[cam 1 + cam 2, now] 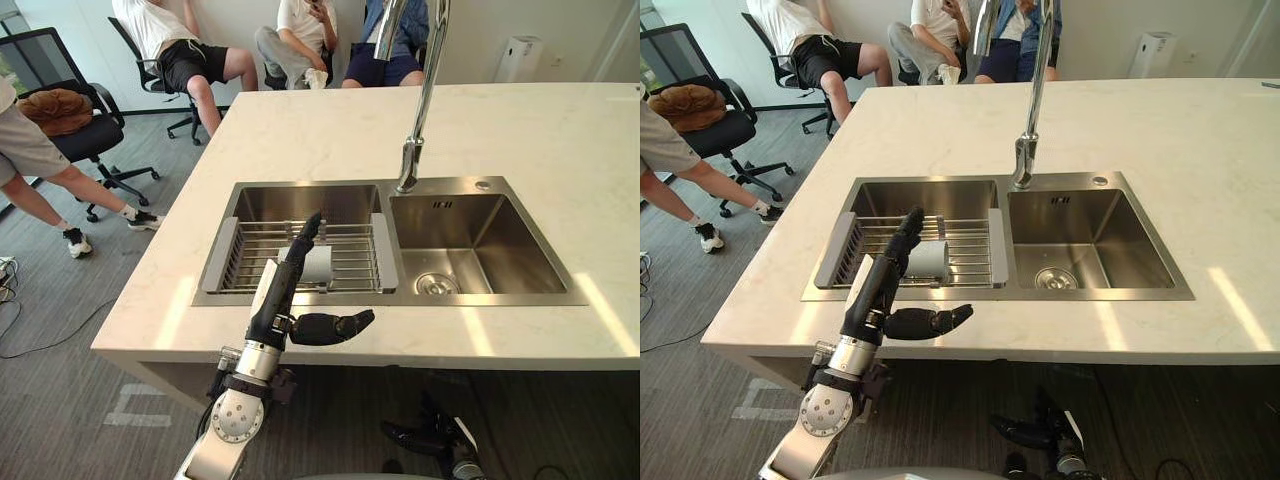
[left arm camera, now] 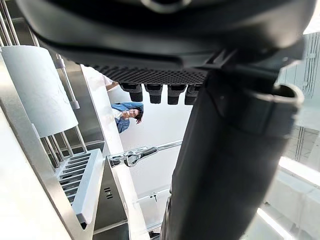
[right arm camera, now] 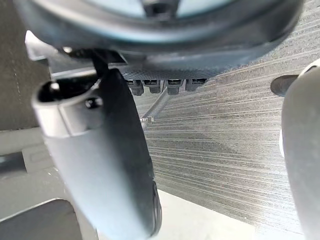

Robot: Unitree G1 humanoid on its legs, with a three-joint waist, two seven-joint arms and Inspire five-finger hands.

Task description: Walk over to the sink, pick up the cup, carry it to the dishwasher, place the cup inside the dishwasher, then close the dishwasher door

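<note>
Just below the left hand's fingers (image 1: 305, 235), the drying rack (image 1: 222, 255) spans the left basin of the sink (image 1: 505, 245).

Left hand (image 1: 278, 300): reaches out over the near rim and above the rack. Fingers are straight and together and point away from the robot. The thumb (image 1: 340, 325) is splayed wide to the right. The hand is unclenched and holds nothing.

Cup (image 1: 318, 266): pale, resting on the rack wires just beside the fingers on their thumb side, inside the gap between fingers and thumb. We cannot confirm contact. Its long axis reads as roughly crosswise to the fingers, though we cannot settle which end is the mouth, nor rule out that it stands inverted.

Key relation: the cup lies to the right of the fingers and ahead of the thumb. We judge that the grasp needs a short sideways shift toward the cup, then a wrap across its round wall.

Faucet (image 1: 420, 110): rises further right, well apart from the hand, beyond the reach path.

Right hand (image 1: 425, 436): hangs low on the robot's right, below the counter edge, with fingers loosely extended and empty. It is far from the cup, so the left hand is plainly the nearer one for the pick.
</note>
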